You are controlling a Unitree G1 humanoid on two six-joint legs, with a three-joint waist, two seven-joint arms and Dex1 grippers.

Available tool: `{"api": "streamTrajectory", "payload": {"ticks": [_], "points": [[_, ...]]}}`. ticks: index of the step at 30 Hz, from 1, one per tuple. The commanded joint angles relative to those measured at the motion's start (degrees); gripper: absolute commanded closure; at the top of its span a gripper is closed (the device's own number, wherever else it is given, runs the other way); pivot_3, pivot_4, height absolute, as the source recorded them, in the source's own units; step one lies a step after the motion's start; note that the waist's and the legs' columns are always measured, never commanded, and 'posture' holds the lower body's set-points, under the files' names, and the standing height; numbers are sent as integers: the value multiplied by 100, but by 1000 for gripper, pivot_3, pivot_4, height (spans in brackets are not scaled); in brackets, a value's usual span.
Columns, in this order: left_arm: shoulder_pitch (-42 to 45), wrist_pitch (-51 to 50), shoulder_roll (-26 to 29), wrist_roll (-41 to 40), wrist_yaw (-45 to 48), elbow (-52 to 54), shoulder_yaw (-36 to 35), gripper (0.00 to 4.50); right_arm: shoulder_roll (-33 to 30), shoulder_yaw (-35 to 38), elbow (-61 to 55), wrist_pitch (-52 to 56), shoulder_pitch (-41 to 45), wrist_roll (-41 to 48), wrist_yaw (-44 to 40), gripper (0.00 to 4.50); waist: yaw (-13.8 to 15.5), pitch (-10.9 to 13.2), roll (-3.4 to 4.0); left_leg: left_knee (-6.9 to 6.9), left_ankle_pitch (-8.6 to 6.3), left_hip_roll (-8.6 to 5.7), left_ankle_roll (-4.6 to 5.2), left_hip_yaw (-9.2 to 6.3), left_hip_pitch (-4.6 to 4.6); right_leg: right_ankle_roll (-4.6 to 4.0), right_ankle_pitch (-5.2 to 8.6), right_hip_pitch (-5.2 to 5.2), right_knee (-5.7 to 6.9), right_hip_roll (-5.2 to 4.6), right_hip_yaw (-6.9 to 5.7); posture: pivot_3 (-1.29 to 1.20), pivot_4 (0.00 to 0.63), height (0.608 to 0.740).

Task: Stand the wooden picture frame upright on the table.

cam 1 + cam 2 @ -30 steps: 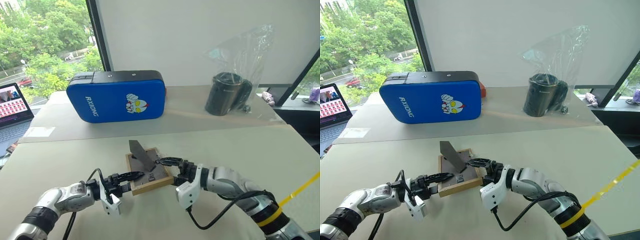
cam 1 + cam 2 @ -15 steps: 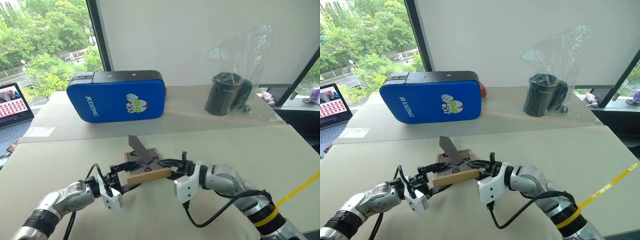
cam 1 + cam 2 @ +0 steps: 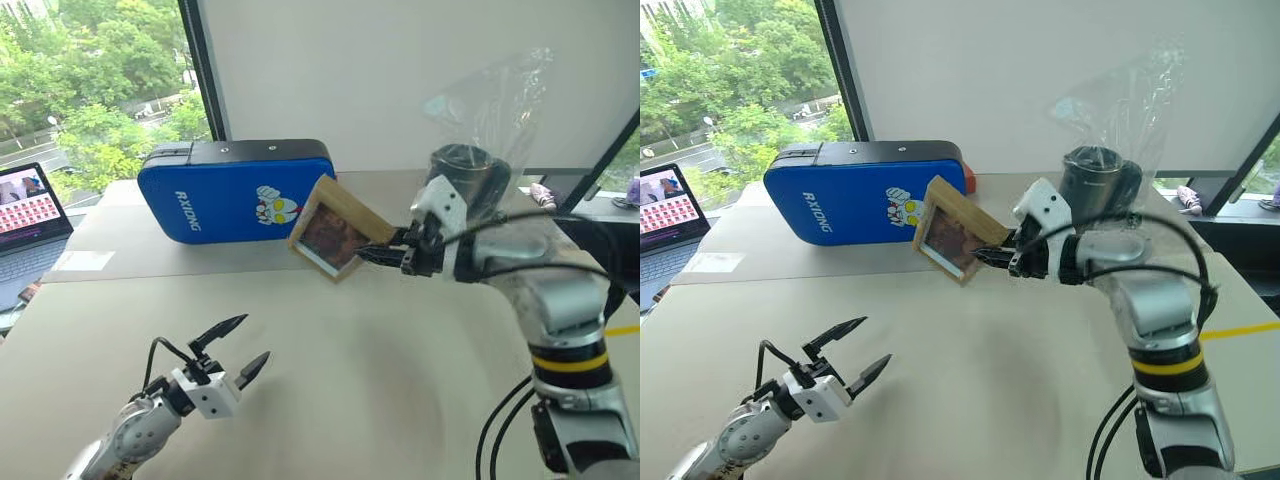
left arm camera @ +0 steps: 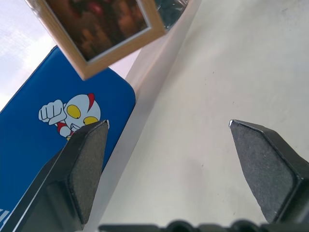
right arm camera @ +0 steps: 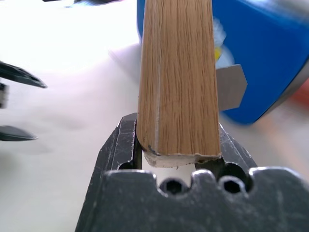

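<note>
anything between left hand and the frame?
Nothing. In the left eye view only bare table lies between the open left hand and the frame, which the right hand holds in the air.

head stereo overlooking table (image 3: 400,380), wrist close-ups
</note>
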State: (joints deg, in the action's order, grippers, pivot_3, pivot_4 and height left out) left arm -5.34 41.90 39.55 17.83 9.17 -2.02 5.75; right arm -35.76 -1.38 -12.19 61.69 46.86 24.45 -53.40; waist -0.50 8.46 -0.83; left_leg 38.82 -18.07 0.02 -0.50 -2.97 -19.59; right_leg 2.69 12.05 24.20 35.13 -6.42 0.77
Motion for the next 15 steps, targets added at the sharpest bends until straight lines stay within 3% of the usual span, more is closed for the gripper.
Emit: {"api": "streamTrajectory", "payload": {"ticks": [1, 5, 12, 13, 14, 15], "points": [[-42, -125, -88, -62, 72, 280, -166, 194, -293, -57, 440, 686, 291, 393, -303, 3285, 11, 0, 0, 0, 0, -1, 0, -1, -5, 0, 0, 3, -1, -1, -1, 0, 150, 740], [-94, -183, -164, -42, 156, 415, -209, 194, -507, -650, 845, 482, 366, 165, -459, 3285, -44, 0, 5, 1, -1, -1, 2, 1, -24, 1, -1, 21, 5, -1, -1, 0, 150, 740], [-128, -281, -290, 3, 242, 547, -218, 194, -309, -1140, 1618, 299, 659, -44, -482, 3285, -53, 0, 4, 5, -4, -1, 6, 1, -14, 2, -1, 10, -2, 0, 0, 0, 150, 740], [-137, -283, -310, 12, 243, 544, -229, 140, -252, -1134, 1728, 298, 713, -59, -432, 2282, -55, -1, 4, 5, -3, -1, 6, 1, -11, 2, -1, 7, -2, 0, -1, 0, 150, 740], [-144, -284, -326, 20, 247, 543, -239, 140, -210, -1131, 1808, 296, 753, -74, -399, 2118, -55, 0, 3, 5, -3, 0, 6, 1, -7, 2, -1, 6, -1, 0, 0, 0, 150, 740], [-149, -285, -343, 20, 255, 541, -242, 140, -175, -1131, 1858, 296, 791, -81, -381, 1663, -55, 1, 5, 7, -3, 0, 6, 1, -10, 2, -1, 9, 1, 0, 0, 0, 150, 740]]}}
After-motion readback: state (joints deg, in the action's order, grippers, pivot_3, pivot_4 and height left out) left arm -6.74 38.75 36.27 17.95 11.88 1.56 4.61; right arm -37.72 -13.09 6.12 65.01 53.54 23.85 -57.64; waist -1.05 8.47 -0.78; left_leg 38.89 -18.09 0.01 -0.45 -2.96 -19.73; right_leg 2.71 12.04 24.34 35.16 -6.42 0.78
